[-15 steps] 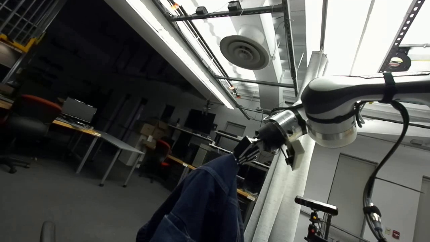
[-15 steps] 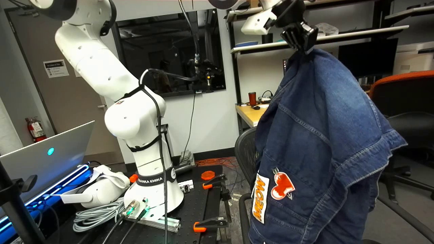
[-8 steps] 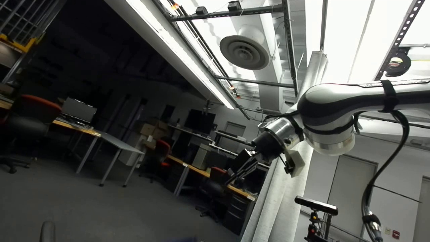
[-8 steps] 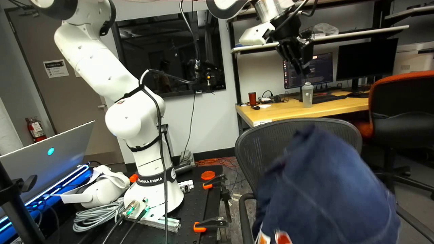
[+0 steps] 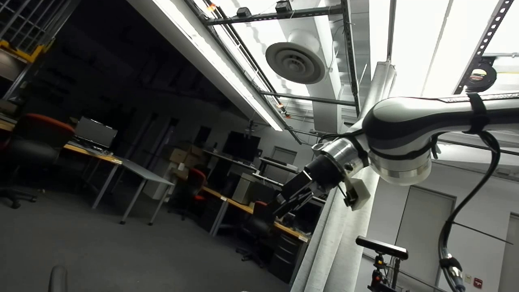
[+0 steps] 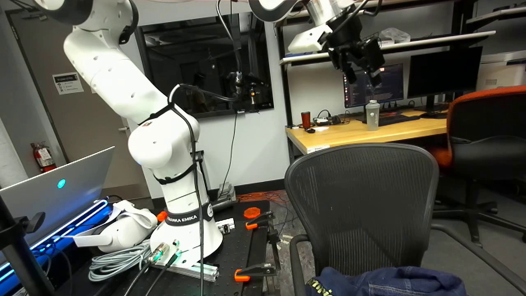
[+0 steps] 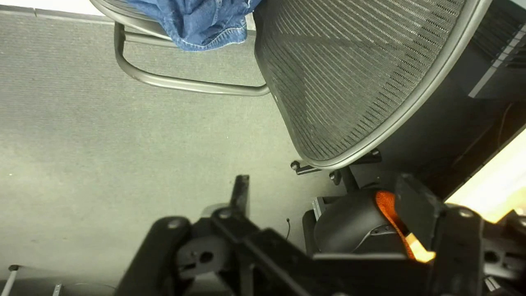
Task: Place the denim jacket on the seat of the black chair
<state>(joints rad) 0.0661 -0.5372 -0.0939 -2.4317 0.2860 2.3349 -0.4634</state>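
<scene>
Wrist view: gripper (image 7: pixel 324 181) with black fingers (image 7: pixel 240 193) spread wide apart, grey floor (image 7: pixel 144 156) showing between them.
Black mesh chair (image 6: pixel 365 197): one, backrest (image 6: pixel 357 181) upright, an armrest (image 6: pixel 296 263) at either side.
Denim jacket (image 6: pixel 382 283): one, dark blue, rumpled; heaped at the foot of the backrest in an exterior view, lower part out of view; in the wrist view, lying on the seat (image 7: pixel 127 19), an edge hanging over the rim.
Panda arm (image 6: pixel 111 82): white, in both exterior views; gripper well above the jacket, apart from it.
Desk (image 6: pixel 345 133): wood-topped, behind the mesh chair; on it a grey shaker bottle (image 6: pixel 372 115), a red tumbler (image 6: pixel 305 120), two monitors (image 6: pixel 446 74).
Orange-and-black office chairs (image 6: pixel 485 135): three, one beside the desk.
Robot table (image 6: pixel 236 253): black, perforated; orange-tipped clamps (image 6: pixel 259 270) at its edge, grey cable coil (image 6: pixel 115 263) and white headset (image 6: pixel 127 230) near the arm's base.
</scene>
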